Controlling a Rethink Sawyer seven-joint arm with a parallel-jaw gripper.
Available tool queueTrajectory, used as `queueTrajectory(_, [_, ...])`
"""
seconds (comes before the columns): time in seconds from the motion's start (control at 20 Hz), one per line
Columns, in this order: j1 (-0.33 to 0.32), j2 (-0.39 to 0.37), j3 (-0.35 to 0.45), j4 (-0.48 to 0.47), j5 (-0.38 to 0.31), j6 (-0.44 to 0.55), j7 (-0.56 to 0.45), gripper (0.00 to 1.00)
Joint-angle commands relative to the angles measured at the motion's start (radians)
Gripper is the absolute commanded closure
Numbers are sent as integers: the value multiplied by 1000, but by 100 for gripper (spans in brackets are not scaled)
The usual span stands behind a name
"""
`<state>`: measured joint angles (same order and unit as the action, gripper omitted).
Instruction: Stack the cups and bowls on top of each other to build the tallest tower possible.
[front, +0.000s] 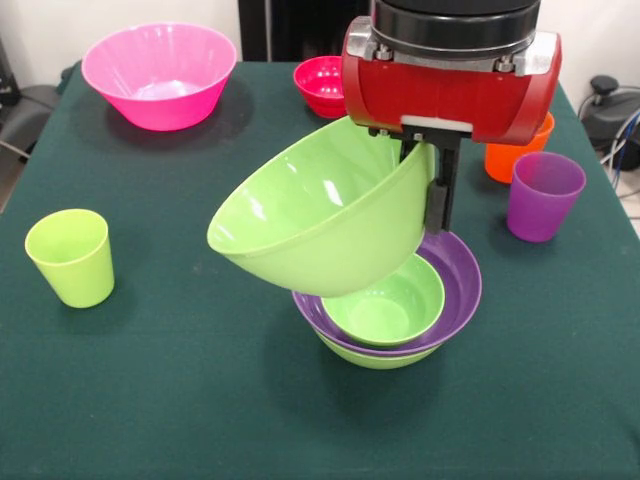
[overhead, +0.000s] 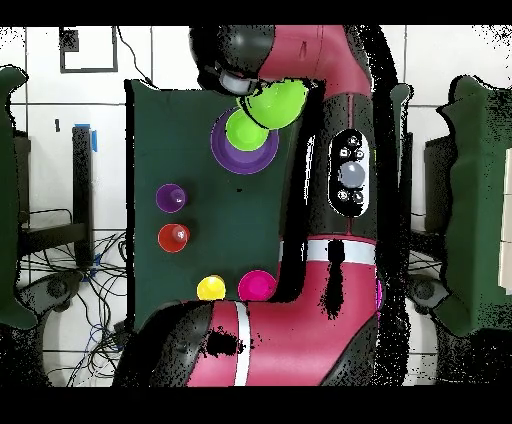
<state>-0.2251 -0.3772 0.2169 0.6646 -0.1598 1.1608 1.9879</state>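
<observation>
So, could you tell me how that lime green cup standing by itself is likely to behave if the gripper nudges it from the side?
The lime green cup stands upright on its narrower base, so a high push would probably tip it. It looks like thin, glossy plastic, likely light, so a low push would probably slide it across the table. Once tipped, its taper would likely make it roll in a curve.

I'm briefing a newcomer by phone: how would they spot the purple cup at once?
In the front view, start at the red arm head over the bowl stack. Just right of it stands the purple cup, upright and alone. The orange cup behind it differs only in colour.
</observation>
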Motion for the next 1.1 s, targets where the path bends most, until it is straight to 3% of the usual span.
queueTrajectory(0.05, [-5,15,1,113,-14,-62,37,100])
queueTrajectory(0.6, [1,27,-17,174,-5,-163,60,100])
queueTrajectory(1.1, [29,16,-38,207,13,-184,118,100])
